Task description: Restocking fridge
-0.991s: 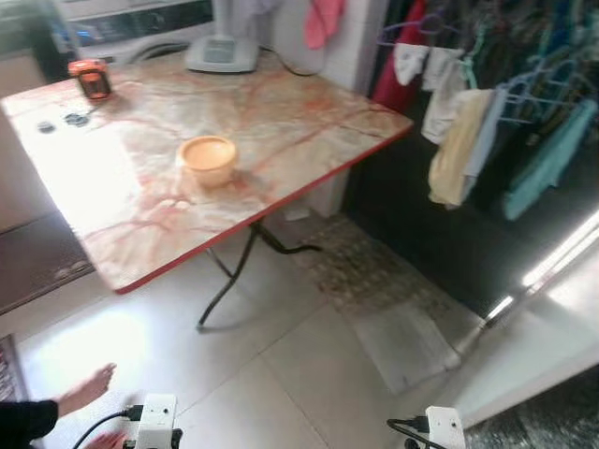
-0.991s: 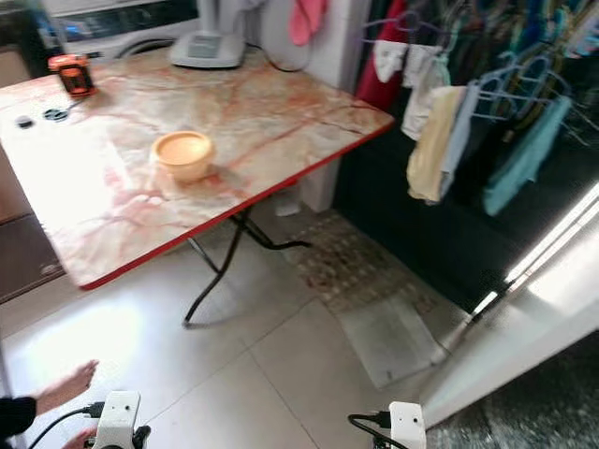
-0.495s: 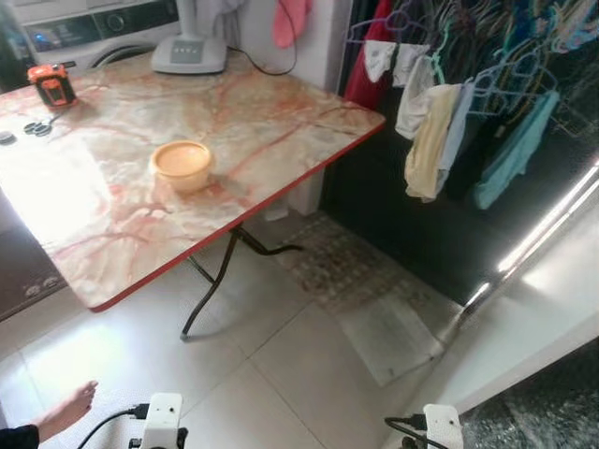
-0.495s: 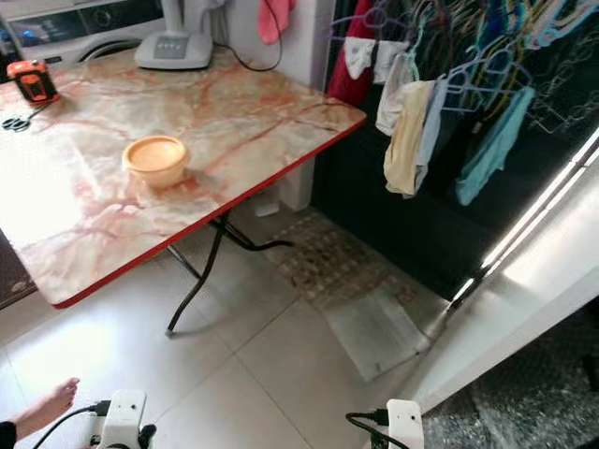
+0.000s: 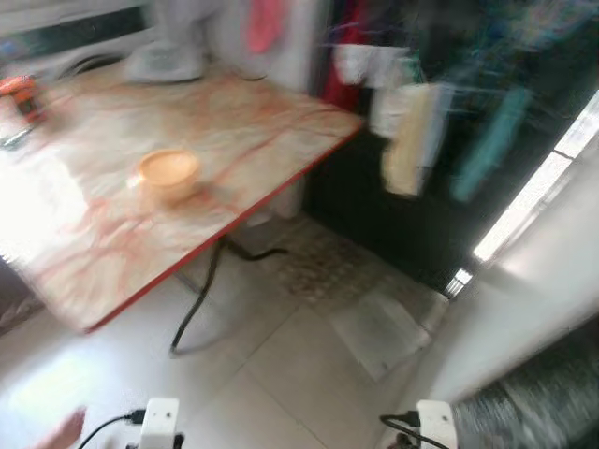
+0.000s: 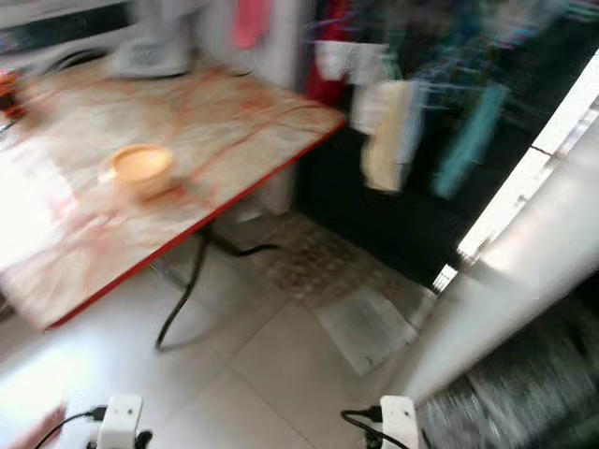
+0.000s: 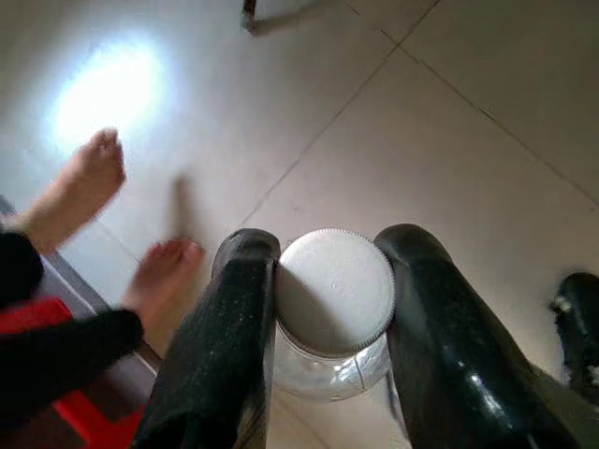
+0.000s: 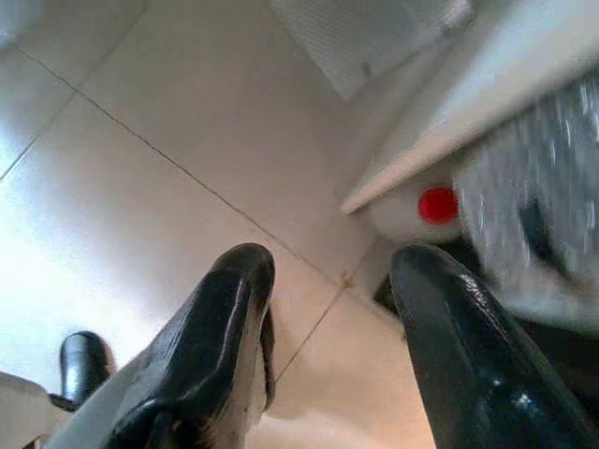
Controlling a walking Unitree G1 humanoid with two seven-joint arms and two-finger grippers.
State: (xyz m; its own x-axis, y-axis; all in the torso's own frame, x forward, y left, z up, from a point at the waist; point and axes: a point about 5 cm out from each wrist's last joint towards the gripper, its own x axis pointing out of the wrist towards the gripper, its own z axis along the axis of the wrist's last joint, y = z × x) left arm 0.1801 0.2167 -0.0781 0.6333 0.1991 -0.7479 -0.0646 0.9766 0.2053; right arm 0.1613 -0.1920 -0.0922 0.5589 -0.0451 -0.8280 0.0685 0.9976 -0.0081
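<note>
The left claw is clamped on a clear jar with a white lid, carried low over the tiled floor; a person's bare feet are near the jar. The right claw hangs spread and empty. The head views are blurred, probably from turning away from the desk with its orange bowl. Hold the jar firmly upright while walking, and steer clear of those feet.
</note>
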